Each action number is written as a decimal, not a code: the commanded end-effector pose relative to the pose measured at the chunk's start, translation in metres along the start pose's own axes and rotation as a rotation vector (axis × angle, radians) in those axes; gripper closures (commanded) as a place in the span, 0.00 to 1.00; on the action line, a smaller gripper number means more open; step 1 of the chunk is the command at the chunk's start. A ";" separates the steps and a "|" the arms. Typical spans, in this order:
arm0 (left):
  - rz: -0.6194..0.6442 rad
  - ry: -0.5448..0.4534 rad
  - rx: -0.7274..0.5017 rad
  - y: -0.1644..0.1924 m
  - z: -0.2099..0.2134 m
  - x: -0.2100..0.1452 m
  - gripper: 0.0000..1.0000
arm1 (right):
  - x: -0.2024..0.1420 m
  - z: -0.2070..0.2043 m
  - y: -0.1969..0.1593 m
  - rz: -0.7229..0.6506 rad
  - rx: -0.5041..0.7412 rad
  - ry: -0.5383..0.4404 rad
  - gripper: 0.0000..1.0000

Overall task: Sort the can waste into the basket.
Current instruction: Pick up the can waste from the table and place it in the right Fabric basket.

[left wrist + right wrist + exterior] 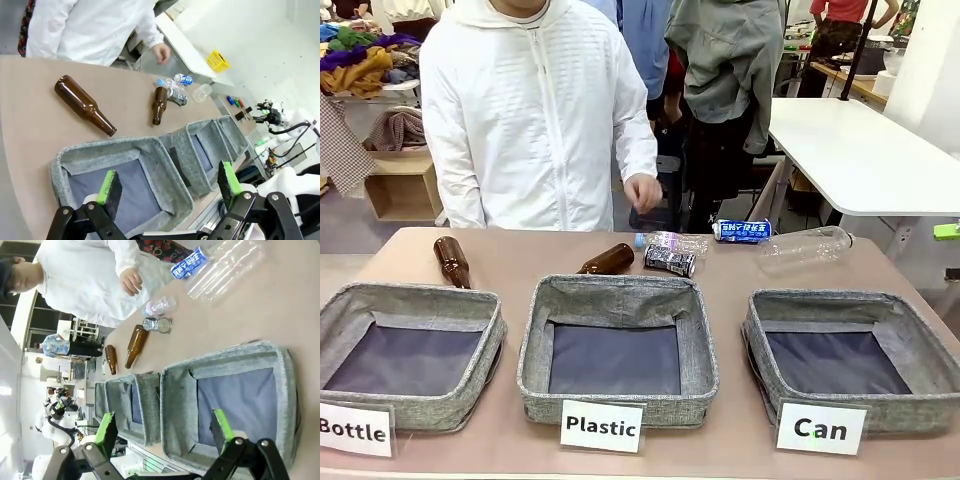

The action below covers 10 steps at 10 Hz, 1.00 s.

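- Left gripper [169,185]: jaws are spread wide with nothing held between the green pads [109,186]. It is hung above the "Bottle" basket [420,300], at the left end of the row of 3.
- Right gripper [164,426]: jaws are likewise fully apart and nothing is gripped. It is poised over the near side of the "Can" basket [828,301], at the right end of the row.
- "Can" basket: grey fabric walls and a dark lining, with a white sign propped at its front. The "Plastic" basket [617,290] is set between it and the "Bottle" basket.
- Blue and white can [741,231]: laid on its side on the table [740,285] near the far edge, behind and left of the "Can" basket and well apart from it. The large clear bottle [807,245] is just beside it to the right.
- Crushed dark can [670,261]: laid on its side behind the "Plastic" basket, just right of the base of a brown bottle [607,260]. A small crumpled clear bottle [672,241] is just behind it. Whether the 2 touch cannot be told.
- A 2nd brown bottle [452,262] is laid behind the "Bottle" basket, neck toward the robot.
- A person in a white jacket is stood at the far side, with 1 hand [642,192] loosely curled and held above the far table edge, touching nothing.
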<state>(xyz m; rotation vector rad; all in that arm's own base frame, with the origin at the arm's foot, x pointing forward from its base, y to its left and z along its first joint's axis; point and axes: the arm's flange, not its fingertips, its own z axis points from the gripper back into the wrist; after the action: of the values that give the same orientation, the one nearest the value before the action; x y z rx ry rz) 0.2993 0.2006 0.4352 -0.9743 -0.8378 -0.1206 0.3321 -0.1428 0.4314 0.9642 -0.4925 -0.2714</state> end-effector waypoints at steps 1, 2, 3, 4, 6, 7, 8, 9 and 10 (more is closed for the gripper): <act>-0.027 0.006 0.001 -0.003 0.003 0.001 0.00 | 0.000 0.006 0.010 0.049 0.036 0.004 0.00; -0.027 0.006 0.001 -0.003 0.003 0.001 0.00 | 0.000 0.006 0.010 0.049 0.036 0.004 0.00; -0.027 0.006 0.001 -0.003 0.003 0.001 0.00 | -0.002 0.000 0.006 0.011 0.004 0.013 0.00; -0.027 0.006 0.001 -0.003 0.003 0.001 0.00 | 0.010 -0.024 0.036 0.106 -0.170 0.078 0.00; -0.027 0.006 0.001 -0.003 0.003 0.001 0.00 | 0.051 -0.073 0.093 0.305 -0.529 0.099 0.00; -0.027 0.006 0.001 -0.003 0.003 0.001 0.00 | 0.075 -0.106 0.112 0.343 -0.696 0.102 0.00; -0.027 0.006 0.001 -0.003 0.003 0.001 0.00 | 0.091 -0.128 0.119 0.286 -0.776 0.075 0.00; -0.027 0.006 0.001 -0.003 0.003 0.001 0.00 | 0.083 -0.113 0.122 0.318 -0.684 0.130 0.00; -0.027 0.006 0.001 -0.003 0.003 0.001 0.00 | 0.072 -0.057 0.116 0.296 -0.489 0.119 0.00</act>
<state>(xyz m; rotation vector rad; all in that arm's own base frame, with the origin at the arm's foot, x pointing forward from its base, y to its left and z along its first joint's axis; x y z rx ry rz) 0.2956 0.2002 0.4382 -0.9610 -0.8190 -0.1270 0.4661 -0.0240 0.4987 0.2581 -0.4441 -0.0687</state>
